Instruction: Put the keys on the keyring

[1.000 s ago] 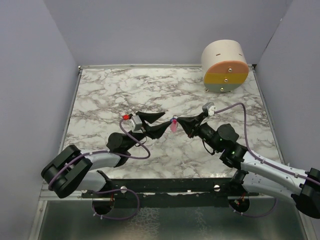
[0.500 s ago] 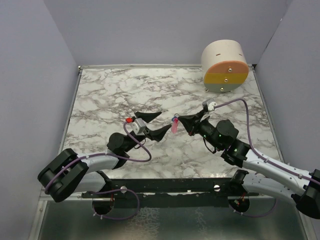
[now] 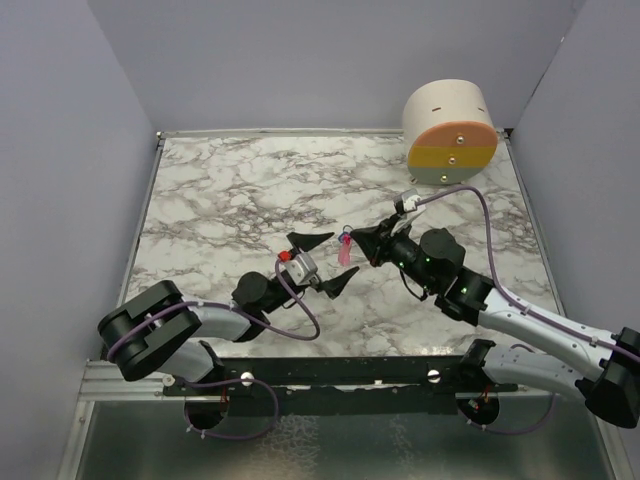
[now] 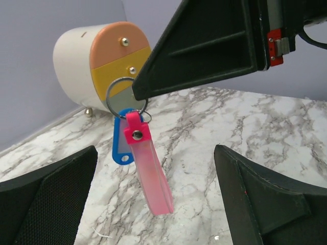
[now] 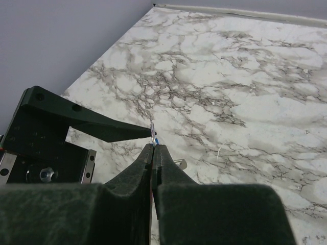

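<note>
My right gripper [image 3: 353,236] is shut on the keyring [image 4: 126,97], a thin silver wire ring, and holds it above the table. The slim pink tag [image 4: 149,171] hangs down from the ring. A blue plastic tag hangs on the same ring behind the pink tag. In the top view the pink tag [image 3: 345,251] dangles at the right fingertips. My left gripper [image 3: 335,257] is open and empty, with its fingers [image 4: 46,204] spread on either side of the pink tag and not touching it. In the right wrist view the ring [image 5: 153,131] sticks out of the shut fingers [image 5: 164,163].
A round cream drum [image 3: 450,133] with orange, yellow and grey front bands stands at the back right of the marble table [image 3: 230,190]; it also shows in the left wrist view [image 4: 97,58]. Grey walls enclose the table on three sides.
My left gripper has opened wider, backed off the keyring and moved right and nearer, so it now sits with the hanging tag in front of its open fingers. My right gripper kept hold of the ring and shifted slightly.
</note>
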